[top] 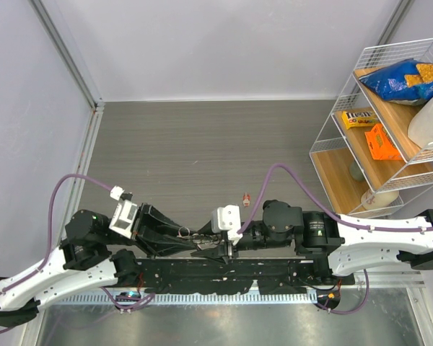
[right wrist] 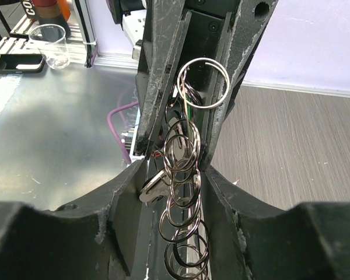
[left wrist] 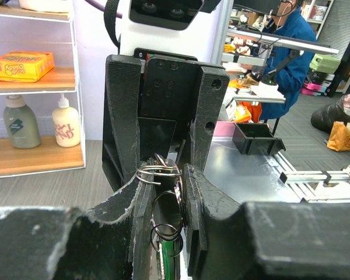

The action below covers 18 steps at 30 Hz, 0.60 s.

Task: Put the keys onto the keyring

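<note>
The keyring is a chain of linked silver wire rings, held between both grippers high above the table's near edge. My left gripper is shut on rings and a green-headed key that sits between its fingers. My right gripper faces it and is closing on the ring chain, with a silver key blade beside its left finger. In the top view the two grippers, left and right, meet tip to tip. A red-headed key lies loose on the table just beyond them. No blue key shows.
A white wire shelf rack with snack packs and bottles stands at the right edge. Walls close the far and left sides. A metal strip runs along the near edge behind the arm bases. Purple cables loop over the table.
</note>
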### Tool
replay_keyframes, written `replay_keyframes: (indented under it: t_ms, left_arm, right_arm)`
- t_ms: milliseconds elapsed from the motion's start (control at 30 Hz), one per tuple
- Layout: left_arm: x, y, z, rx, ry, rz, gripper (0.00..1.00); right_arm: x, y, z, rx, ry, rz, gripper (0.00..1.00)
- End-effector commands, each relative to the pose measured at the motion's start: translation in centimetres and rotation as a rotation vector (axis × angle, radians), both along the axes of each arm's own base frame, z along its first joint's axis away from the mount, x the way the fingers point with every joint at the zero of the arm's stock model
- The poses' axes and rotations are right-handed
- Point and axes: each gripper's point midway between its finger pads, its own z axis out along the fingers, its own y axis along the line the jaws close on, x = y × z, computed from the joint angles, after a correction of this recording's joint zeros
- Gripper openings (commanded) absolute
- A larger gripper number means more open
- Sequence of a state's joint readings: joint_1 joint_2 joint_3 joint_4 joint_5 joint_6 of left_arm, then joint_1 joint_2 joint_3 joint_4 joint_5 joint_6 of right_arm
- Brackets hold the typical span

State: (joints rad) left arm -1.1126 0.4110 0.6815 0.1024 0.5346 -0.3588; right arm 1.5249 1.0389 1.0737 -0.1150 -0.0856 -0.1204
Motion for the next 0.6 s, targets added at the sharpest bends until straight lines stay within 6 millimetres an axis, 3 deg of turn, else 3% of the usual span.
replay_keyframes:
  t_ms: [0, 233, 467, 567]
  left_arm:
    - [-0.3, 0.5, 2.2, -0.087, -0.038, -0.004, 0.0]
    - [-0.4, 0.4, 2.0, -0.084, -0.037, -0.016, 0.0]
    - [-0.5, 0.5, 2.0, -0.087, -0.036, -0.015, 0.0]
    - [-0.5, 0.6, 2.2, -0.089, -0.036, -0.014, 0.0]
  right_arm:
    - [0.1, 0.3, 4.3, 0.121, 0.007, -0.014, 0.48]
    - [0.2, 0.6, 4.9, 0.134, 0.001, -0.012, 0.42]
    - [0.2, 0.6, 4.6, 0.122, -0.008, -0.011, 0.06]
    - [-0.1, 0.5, 4.1, 0.111, -0.007, 0.003, 0.06]
